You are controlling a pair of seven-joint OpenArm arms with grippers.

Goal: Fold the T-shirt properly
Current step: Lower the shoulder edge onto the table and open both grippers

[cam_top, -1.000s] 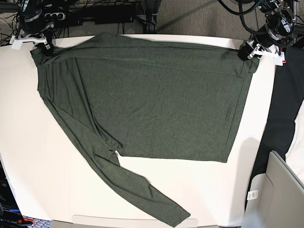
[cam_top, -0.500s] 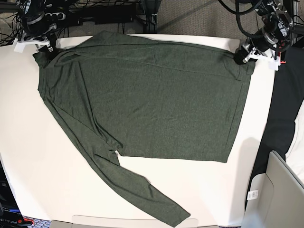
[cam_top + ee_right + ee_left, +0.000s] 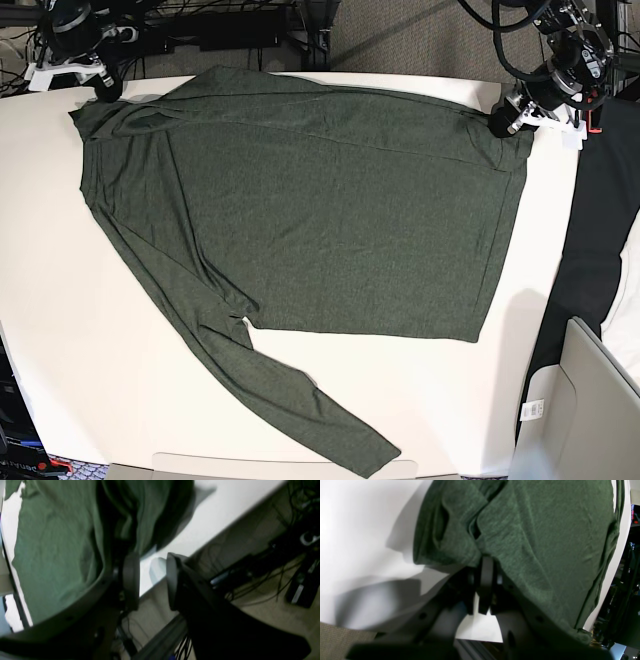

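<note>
The large dark olive-green heathered knit T-shirt (image 3: 320, 200) lies spread flat across the white table (image 3: 60, 330), taking up most of its far half. One long sleeve runs from the shirt's near left corner diagonally toward the table's near edge.

At the shirt's far left corner, the right gripper (image 3: 100, 88) stands at the table's far edge. In the right wrist view its black jaws are spread apart (image 3: 148, 580) with bare table showing between them; the shirt fabric (image 3: 57, 542) lies beside one jaw, not between the two.

At the shirt's far right corner, the left gripper (image 3: 503, 122) has its jaws pressed together on a bunched fold of the shirt hem (image 3: 485, 562), the cloth gathered in ridges just above the pinch.

Right of the shirt, beyond the table edge, hangs a black cloth (image 3: 600, 230).
</note>
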